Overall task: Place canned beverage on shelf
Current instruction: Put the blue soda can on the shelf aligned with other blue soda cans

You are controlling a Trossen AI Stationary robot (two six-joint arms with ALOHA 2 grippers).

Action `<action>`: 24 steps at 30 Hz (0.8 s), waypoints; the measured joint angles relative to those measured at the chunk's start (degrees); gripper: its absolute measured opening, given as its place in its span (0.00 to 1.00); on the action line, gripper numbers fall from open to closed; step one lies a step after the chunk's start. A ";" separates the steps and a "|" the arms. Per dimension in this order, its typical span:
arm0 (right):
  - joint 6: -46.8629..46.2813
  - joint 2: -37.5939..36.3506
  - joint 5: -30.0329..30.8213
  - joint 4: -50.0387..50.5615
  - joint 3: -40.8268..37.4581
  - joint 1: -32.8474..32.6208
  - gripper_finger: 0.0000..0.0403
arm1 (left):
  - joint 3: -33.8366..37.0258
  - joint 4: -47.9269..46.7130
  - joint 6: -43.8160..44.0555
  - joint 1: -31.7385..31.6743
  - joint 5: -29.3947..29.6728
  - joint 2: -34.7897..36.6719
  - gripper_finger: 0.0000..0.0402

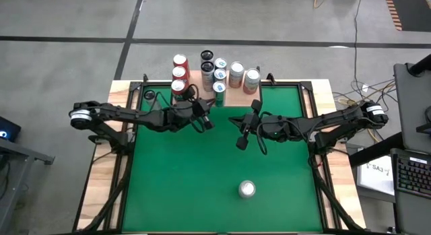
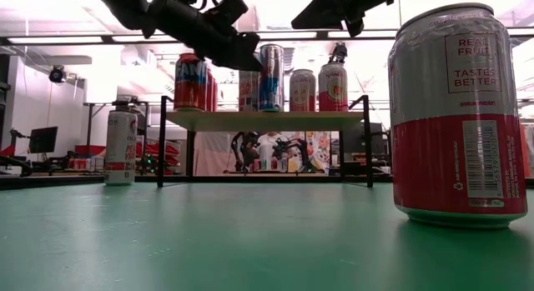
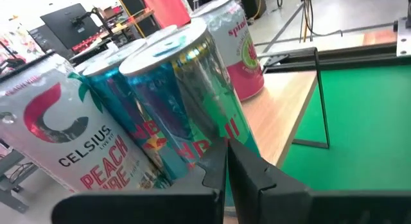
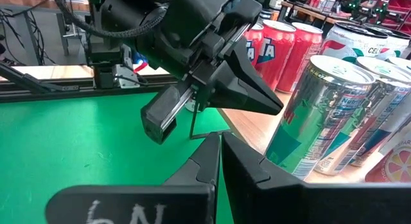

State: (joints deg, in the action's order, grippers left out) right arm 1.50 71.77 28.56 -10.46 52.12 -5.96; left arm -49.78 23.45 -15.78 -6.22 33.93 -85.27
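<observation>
The shelf (image 1: 235, 99) stands at the table's far edge with several cans upright on its wooden top (image 3: 282, 115). A red-and-silver can (image 1: 247, 188) stands alone on the green mat near the front edge and looms close in the low view (image 2: 455, 116). My left gripper (image 1: 207, 122) is shut, raised and roughly level. Its tips (image 3: 226, 153) stand right at a teal-and-silver can (image 3: 192, 89) at the shelf's near edge. My right gripper (image 1: 241, 142) is shut and hovers beside it above the mat, holding nothing. My left gripper points its shut fingertips (image 4: 275, 105) at the side of the teal-and-silver can (image 4: 308, 115), coming level from the table's left side. I cannot tell whether they touch the can. The can stands upright on the shelf.
A white can (image 2: 121, 145) stands on the table to the left of the shelf. Red cans (image 1: 179, 75) fill the shelf's left end and pink ones (image 1: 244, 73) its right. The green mat between the grippers and the lone can is bare.
</observation>
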 joint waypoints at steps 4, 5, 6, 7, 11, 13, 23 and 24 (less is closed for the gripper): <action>0.00 0.00 0.00 0.00 0.00 0.00 0.02 | 0.00 0.63 0.01 0.00 -0.04 0.00 0.00; 0.00 0.00 0.00 0.01 -0.02 0.00 0.02 | 0.00 0.82 0.01 0.00 -0.05 0.00 0.00; 0.00 0.00 0.00 0.02 -0.02 0.00 0.02 | 0.00 0.96 0.01 0.00 -0.07 0.00 0.00; 0.00 0.00 0.00 0.02 -0.02 0.00 0.02 | 0.00 1.04 0.01 0.00 -0.09 0.00 0.00; 0.01 0.00 0.00 0.34 -0.02 0.00 0.02 | 0.00 1.15 0.01 -0.07 -0.56 0.00 0.00; 0.01 0.00 0.00 0.41 -0.02 0.00 0.02 | 0.01 1.53 0.01 -0.07 -0.63 0.00 0.00; 0.09 0.02 0.00 0.61 -0.02 0.00 0.02 | 0.02 3.58 0.01 -0.66 -2.01 0.00 0.00; 0.11 0.02 0.00 0.63 -0.02 0.00 0.02 | 0.02 3.71 0.01 -0.67 -2.01 0.00 0.00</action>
State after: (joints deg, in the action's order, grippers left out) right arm 1.61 71.79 28.56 -9.83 52.10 -5.96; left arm -49.76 27.17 -15.77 -6.89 31.92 -85.27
